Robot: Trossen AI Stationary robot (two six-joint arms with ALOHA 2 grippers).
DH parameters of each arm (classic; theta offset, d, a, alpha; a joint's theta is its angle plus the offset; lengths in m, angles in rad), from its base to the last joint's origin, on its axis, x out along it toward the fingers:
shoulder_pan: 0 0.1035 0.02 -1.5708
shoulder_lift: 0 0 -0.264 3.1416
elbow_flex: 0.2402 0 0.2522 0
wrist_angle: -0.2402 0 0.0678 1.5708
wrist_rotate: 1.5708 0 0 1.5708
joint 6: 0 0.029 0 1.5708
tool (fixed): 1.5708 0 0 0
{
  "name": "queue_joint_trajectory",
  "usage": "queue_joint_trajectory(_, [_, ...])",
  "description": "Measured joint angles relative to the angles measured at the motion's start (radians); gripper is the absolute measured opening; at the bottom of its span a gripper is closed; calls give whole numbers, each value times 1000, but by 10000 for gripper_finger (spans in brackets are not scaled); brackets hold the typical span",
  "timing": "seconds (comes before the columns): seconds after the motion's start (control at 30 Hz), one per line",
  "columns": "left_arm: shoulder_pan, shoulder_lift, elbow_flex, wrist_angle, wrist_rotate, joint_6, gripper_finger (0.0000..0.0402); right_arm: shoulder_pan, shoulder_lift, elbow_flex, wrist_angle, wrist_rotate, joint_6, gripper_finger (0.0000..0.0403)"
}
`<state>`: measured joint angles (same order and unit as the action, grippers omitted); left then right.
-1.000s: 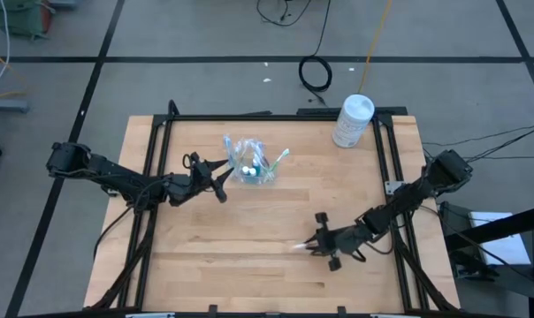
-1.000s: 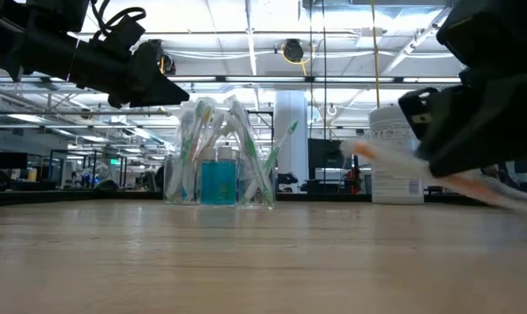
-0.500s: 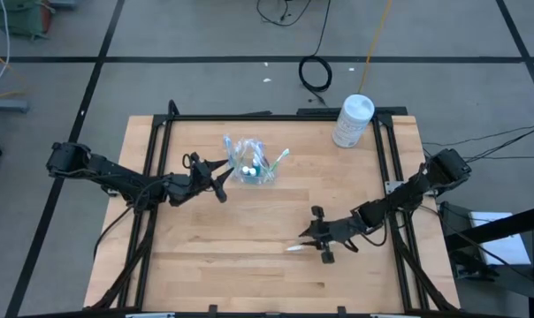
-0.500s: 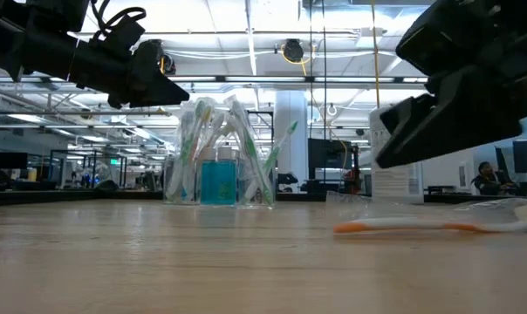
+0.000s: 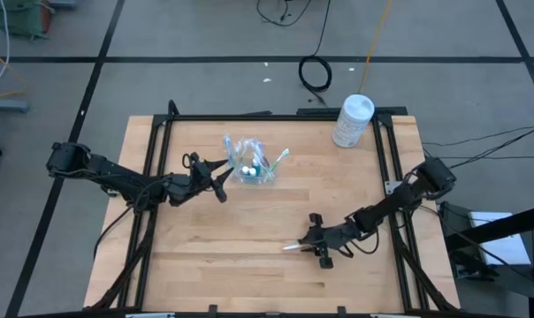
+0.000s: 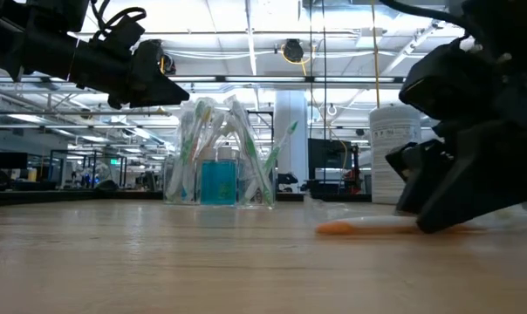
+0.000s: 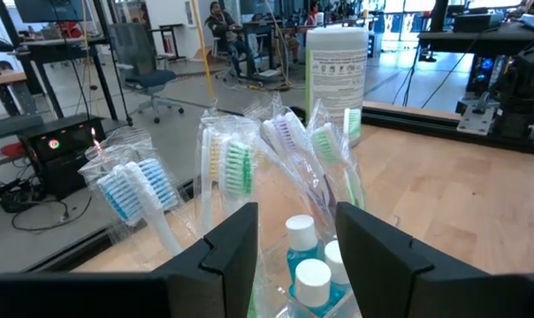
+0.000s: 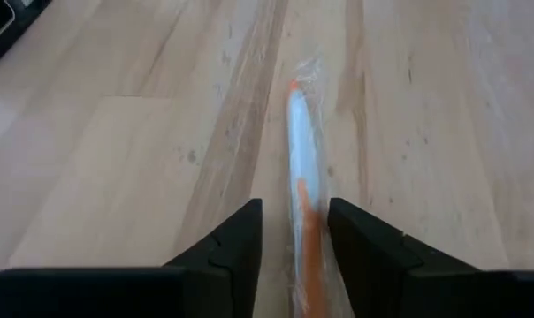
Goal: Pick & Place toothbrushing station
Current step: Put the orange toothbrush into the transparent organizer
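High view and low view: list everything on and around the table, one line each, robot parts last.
clear cup: one, see-through, far-left part of the table, upright.
toothbrushes in the cup: several, wrapped, blue, green, yellow and purple heads, leaning outward.
mouthwash bottles: at least three, blue with white caps, standing in the cup.
loose toothbrush: one, orange and white, wrapped, lying flat on the wood at near right.
white canister: one, far-right corner of the table.
table: one, light wood, black frame.
cable coil: one, black, on the floor beyond the table.
left gripper: open, beside the cup.
right gripper: open, fingers either side of the loose toothbrush.
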<state>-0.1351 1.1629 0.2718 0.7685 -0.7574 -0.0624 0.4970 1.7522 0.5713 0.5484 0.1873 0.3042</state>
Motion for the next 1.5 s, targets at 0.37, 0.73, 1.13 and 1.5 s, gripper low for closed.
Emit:
queue_joint_trajectory(0.37, [0, 0, 0, 63, 249, -106, 157, -9, 10, 1, 104, -12, -157, 17])
queue_joint_trajectory(0.73, [-72, 38, 178, -117, 736, -134, 157, -132, 6, 295, -40, 18, -640, 14])
queue_joint_trajectory(1.13, [-90, 285, 570, -718, 634, -380, 157, -276, 8, 480, -357, 22, -873, 17])
queue_joint_trajectory(1.5, [-24, 446, 571, -704, 679, -365, 156, -267, 8, 478, -359, 23, -900, 19])
